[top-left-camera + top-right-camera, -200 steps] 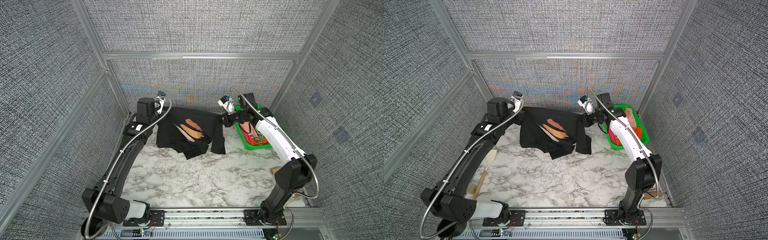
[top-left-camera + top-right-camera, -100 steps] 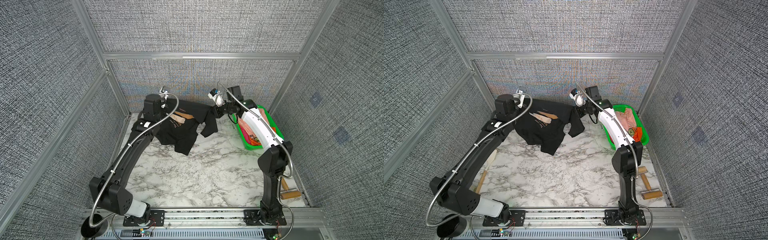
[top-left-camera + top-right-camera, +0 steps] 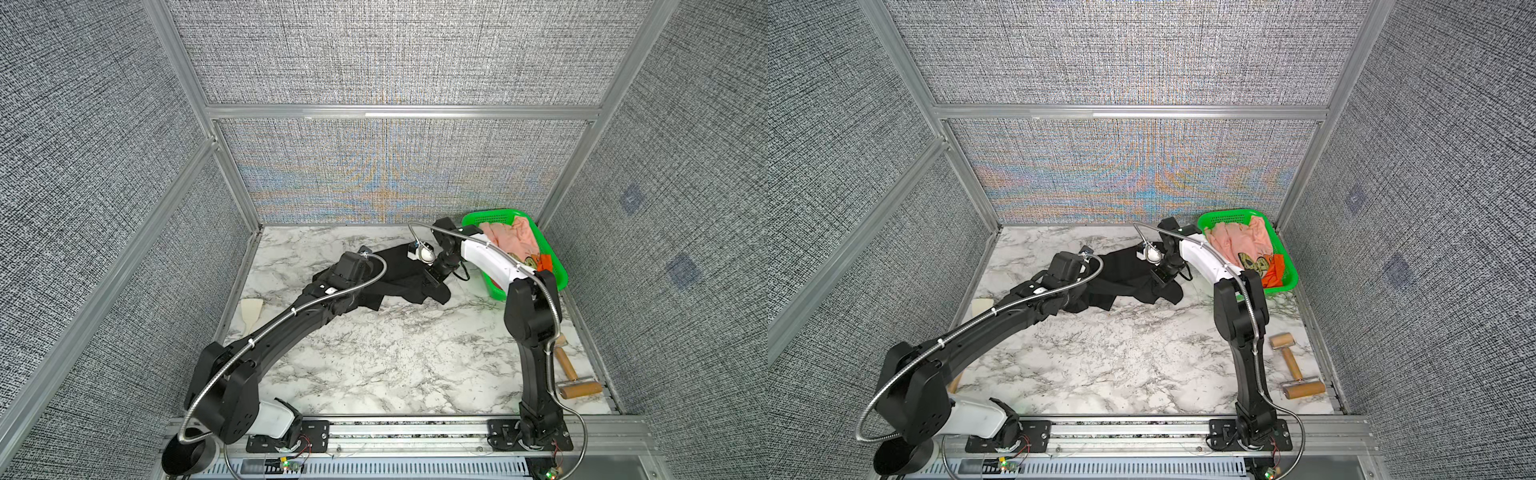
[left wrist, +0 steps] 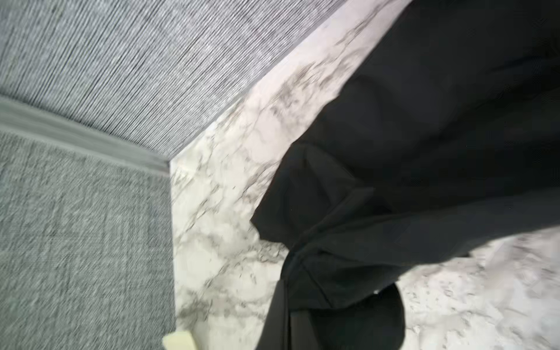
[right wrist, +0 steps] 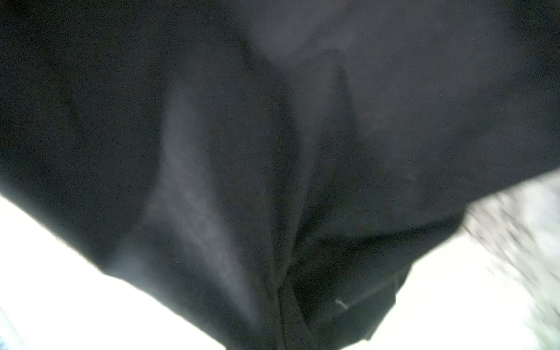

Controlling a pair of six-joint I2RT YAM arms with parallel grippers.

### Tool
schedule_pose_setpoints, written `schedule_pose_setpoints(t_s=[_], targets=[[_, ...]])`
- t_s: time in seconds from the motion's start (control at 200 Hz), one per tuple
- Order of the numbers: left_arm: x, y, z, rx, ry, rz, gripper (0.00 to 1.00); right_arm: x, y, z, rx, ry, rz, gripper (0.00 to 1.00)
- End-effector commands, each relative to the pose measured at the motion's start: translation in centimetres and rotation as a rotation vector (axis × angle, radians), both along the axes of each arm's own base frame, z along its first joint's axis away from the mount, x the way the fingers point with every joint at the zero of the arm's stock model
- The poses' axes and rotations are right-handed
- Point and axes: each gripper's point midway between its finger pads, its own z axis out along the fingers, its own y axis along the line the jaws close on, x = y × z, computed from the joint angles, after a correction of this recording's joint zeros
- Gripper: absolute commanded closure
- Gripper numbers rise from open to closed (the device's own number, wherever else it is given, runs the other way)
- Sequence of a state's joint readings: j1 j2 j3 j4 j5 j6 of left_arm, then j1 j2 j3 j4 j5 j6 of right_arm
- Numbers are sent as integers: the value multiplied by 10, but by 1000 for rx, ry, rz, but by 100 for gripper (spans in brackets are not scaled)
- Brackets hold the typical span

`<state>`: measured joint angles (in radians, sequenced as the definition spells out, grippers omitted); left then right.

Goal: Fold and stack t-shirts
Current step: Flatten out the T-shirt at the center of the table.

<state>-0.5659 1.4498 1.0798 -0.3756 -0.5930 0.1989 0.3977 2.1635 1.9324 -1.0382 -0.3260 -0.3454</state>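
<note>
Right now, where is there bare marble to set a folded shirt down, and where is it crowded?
Widest bare marble: between left arm and right arm, from black t-shirt to front rail. Narrower strip: between that shirt and the back wall. Crowded: green basket corner, wooden rollers near right, cream scraper at left.

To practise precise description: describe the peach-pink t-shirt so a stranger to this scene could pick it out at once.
On the marble table, look to the far right corner, where a green basket stands. The peach-pink t-shirt lies crumpled in its far half. It is pale, unlike the bright orange cloth beside it and the black t-shirt on the table.
</note>
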Motion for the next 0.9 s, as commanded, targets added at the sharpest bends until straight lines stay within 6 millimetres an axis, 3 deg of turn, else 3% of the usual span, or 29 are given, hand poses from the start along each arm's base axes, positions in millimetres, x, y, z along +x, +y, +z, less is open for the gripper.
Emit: schedule_pose_setpoints(t_s=[0.0, 0.08, 0.175, 0.27, 0.4, 0.495, 0.685, 0.765, 0.896], targets=[[0, 45, 17, 185, -43, 207, 100, -25, 4, 46, 93, 51, 30, 100], [12, 47, 36, 165, -80, 208, 100, -42, 12, 72, 142, 47, 29, 100], [24, 43, 55, 113, -139, 175, 100, -72, 21, 81, 200, 102, 64, 100], [33, 47, 53, 149, -142, 178, 100, -93, 18, 78, 225, 172, 75, 100], [43, 56, 38, 171, -98, 199, 100, -95, 6, 63, 217, 241, 61, 98], [49, 58, 26, 179, -85, 213, 100, -79, -2, 42, 236, 296, 26, 94], [63, 53, 3, 205, -28, 209, 100, -38, -30, -27, 98, 367, -47, 88], [72, 46, -7, 208, 1, 194, 100, -8, -33, -40, 67, 313, -94, 83], [86, 35, -22, 208, 52, 186, 100, 39, -30, -43, 48, 205, -164, 77]])
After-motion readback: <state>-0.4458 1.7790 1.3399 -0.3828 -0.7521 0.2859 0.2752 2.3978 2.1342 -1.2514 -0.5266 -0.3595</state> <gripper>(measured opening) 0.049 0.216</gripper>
